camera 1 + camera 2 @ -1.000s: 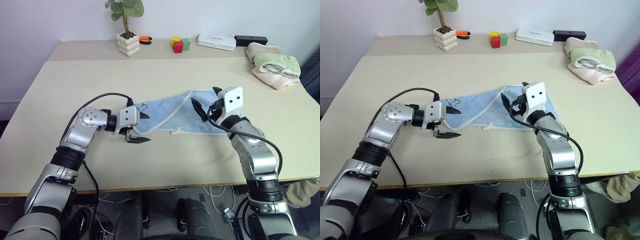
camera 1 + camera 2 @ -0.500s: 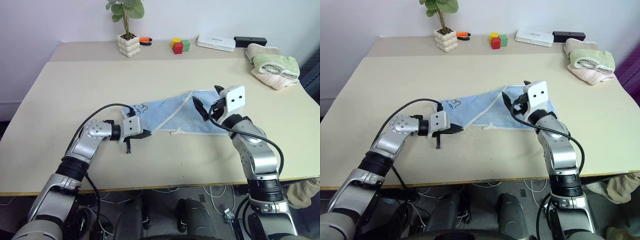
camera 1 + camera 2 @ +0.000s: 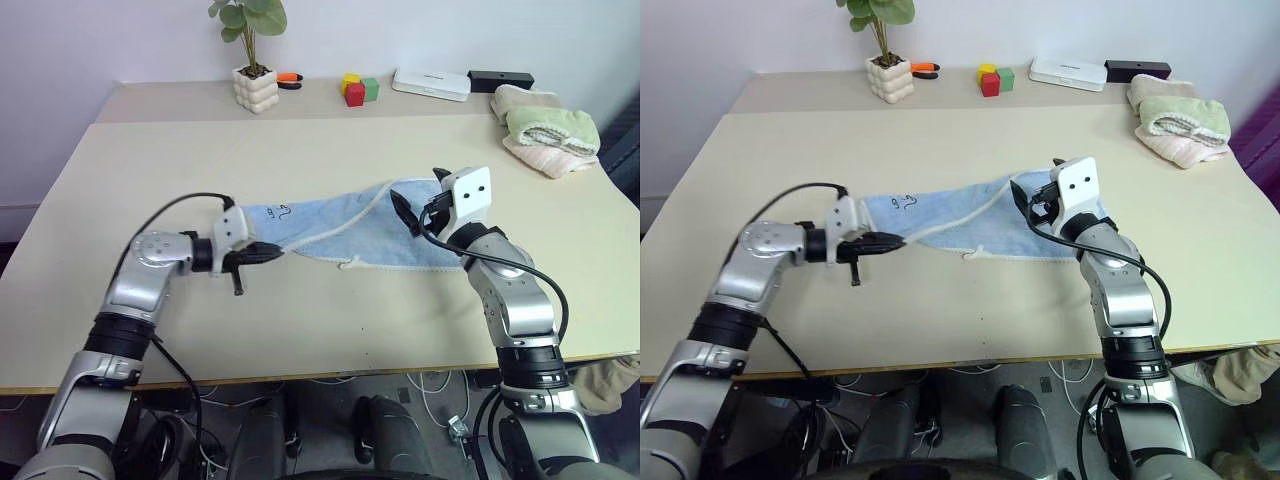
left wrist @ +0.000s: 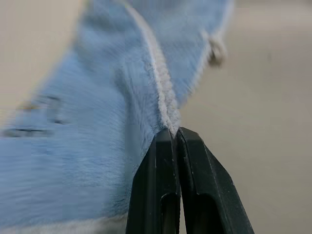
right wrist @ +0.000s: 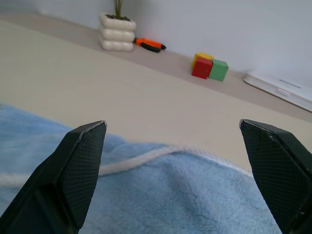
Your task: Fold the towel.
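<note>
The light blue towel [image 3: 370,230] lies loosely bunched across the middle of the table, its pale stitched edge running diagonally and a small loop tag [image 3: 348,264] at its near side. My left gripper [image 3: 265,250] is shut on the towel's left near edge. In the left wrist view the left gripper [image 4: 174,132] pinches the whitish edge of the towel [image 4: 97,122]. My right gripper [image 3: 420,200] hovers open over the towel's right end, with nothing between its fingers. In the right wrist view the right gripper [image 5: 170,124] stands wide apart above the towel [image 5: 170,195].
At the back stand a potted plant [image 3: 255,88], an orange tool [image 3: 290,77], coloured blocks [image 3: 357,90], a white box [image 3: 432,84] and a black box [image 3: 501,79]. Folded green and cream towels [image 3: 550,128] sit at the far right. The table [image 3: 150,170] is bare on the left.
My left gripper closed on the towel's left near edge and moved slightly to the left. The right gripper stayed open, almost in place.
</note>
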### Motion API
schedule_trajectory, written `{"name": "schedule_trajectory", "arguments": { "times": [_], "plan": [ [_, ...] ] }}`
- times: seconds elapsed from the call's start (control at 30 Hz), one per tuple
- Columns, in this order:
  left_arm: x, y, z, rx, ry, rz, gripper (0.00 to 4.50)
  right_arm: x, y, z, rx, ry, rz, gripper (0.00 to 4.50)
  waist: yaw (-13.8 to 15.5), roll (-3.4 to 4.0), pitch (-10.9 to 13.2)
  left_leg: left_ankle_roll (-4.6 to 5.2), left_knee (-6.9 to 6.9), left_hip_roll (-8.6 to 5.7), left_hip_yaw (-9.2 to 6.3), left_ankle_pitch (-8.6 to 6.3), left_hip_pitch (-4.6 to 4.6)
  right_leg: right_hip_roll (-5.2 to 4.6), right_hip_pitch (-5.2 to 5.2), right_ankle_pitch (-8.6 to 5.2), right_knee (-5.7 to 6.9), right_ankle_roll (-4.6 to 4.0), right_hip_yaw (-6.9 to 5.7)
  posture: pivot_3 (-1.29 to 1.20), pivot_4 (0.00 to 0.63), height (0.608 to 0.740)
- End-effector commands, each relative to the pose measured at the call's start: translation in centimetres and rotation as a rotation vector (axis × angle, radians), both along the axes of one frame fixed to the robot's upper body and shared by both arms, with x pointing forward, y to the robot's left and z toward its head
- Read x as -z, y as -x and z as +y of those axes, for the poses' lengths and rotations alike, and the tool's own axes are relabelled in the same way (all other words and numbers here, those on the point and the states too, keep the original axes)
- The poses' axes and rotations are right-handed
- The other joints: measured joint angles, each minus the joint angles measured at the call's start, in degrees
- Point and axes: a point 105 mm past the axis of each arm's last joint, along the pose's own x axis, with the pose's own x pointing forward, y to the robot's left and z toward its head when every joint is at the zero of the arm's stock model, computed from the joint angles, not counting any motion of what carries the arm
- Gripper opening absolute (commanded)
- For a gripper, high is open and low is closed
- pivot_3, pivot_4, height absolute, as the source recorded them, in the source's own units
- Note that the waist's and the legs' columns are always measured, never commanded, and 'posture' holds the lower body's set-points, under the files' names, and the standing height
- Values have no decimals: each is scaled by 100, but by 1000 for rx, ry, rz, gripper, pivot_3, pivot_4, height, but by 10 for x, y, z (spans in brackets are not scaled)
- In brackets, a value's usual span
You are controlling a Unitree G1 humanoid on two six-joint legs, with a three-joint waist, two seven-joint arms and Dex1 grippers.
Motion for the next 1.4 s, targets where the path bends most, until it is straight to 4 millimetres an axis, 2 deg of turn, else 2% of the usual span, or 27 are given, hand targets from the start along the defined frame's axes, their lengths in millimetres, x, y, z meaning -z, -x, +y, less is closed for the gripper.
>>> {"name": "schedule_trajectory", "arguments": {
  "times": [0.03, 0.2, 0.27, 0.43, 0.5, 0.6, 0.67, 0.73, 0.8, 0.87, 0.93, 1.03, 1.1, 1.2, 1.3, 1.4],
  "plan": [
    [-11, 16, 6, 33, 42, -13, 104, -13, -4, -20, 48, 129, -69, 4500, -1, 0, 0, 0, 0, 0, 1, 0, 0, 0, 0, 0, 0, 0, 1, 0, 150, 740],
    [-11, 32, 10, 38, 77, -50, 104, -5, -14, -45, 105, 439, -84, 4500, -9, 2, 2, -1, 0, -1, 2, 0, 1, -1, -1, -12, -3, -20, 2, 0, 150, 740],
    [-2, 44, 10, 48, 70, -47, 104, -9, -24, -56, 143, 505, -99, 4500, -31, 3, 2, -2, -1, 0, 2, 0, 1, -1, -2, -12, -3, -19, 3, 0, 150, 740],
    [15, 79, 9, 102, 74, 10, 104, -17, -42, -58, 137, 616, -129, 4500, -137, 8, 5, -11, -22, 0, 20, 6, 2, -1, -19, -1, 0, 0, 13, 0, 150, 740],
    [20, 87, 12, 93, 66, 25, 104, -18, -51, -62, 165, 594, -119, 4500, -163, 8, 6, -17, -28, 0, 21, 10, 3, 0, -21, -1, -1, 0, 13, 0, 150, 740],
    [25, 96, 15, 81, 72, 57, 104, -12, -68, -71, 214, 331, -11, 4500, -173, 8, 6, -22, -33, 1, 22, 13, 8, 1, -19, -2, -2, -2, 13, 0, 150, 740],
    [26, 101, 15, 80, 83, 76, 104, -2, -73, -70, 198, 229, 58, 4500, -156, 8, 5, -22, -36, 0, 22, 13, 8, 1, -19, -1, -1, -1, 14, 0, 150, 740],
    [32, 109, 18, 78, 77, 116, 104, 4, -77, -66, 184, 306, 86, 4500, -155, 10, 6, -22, -41, -1, 22, 14, 7, 0, -19, -1, -3, -1, 14, 0, 150, 740],
    [36, 114, 23, 63, 66, 127, 104, 1, -76, -57, 115, 535, 29, 4500, -161, 13, 8, -22, -52, -2, 31, 14, 9, -1, -24, -1, -6, -1, 21, 0, 150, 740],
    [39, 117, 27, 46, 62, 128, 104, -1, -75, -55, 89, 767, -21, 4500, -166, 15, 10, -27, -63, -4, 42, 17, 9, -1, -38, -1, -4, 0, 30, 0, 150, 740],
    [42, 121, 28, 42, 64, 132, 104, -10, -77, -54, 80, 905, -74, 4500, -179, 18, 11, -33, -69, -3, 51, 21, 9, -1, -50, -1, -1, -1, 36, 0, 150, 740],
    [46, 126, 26, 48, 58, 135, 104, -15, -76, -41, 7, 1015, -142, 4500, -204, 22, 12, -38, -77, -1, 68, 24, 11, -1, -63, -2, 1, -3, 46, 0, 150, 740],
    [48, 128, 24, 51, 59, 135, 104, -9, -72, -21, -105, 1154, -216, 4500, -237, 21, 11, -42, -82, 3, 88, 25, 14, 2, -63, -4, 2, -6, 47, 0, 150, 740],
    [49, 131, 20, 53, 70, 129, 104, -2, -70, -2, -192, 1280, -285, 4500, -255, 22, 11, -45, -89, 5, 99, 26, 18, 1, -65, -5, 2, -8, 49, 0, 150, 740],
    [49, 133, 17, 58, 74, 126, 104, 7, -72, 5, -223, 1450, -345, 4500, -258, 23, 12, -46, -89, 6, 112, 27, 17, 0, -73, -6, 7, -9, 58, 0, 150, 740],
    [48, 134, 14, 59, 77, 124, 104, 10, -74, 8, -230, 1527, -375, 4500, -272, 23, 12, -50, -90, 8, 118, 25, 18, 0, -77, -10, 10, -16, 64, 0, 150, 740]
  ]
}}
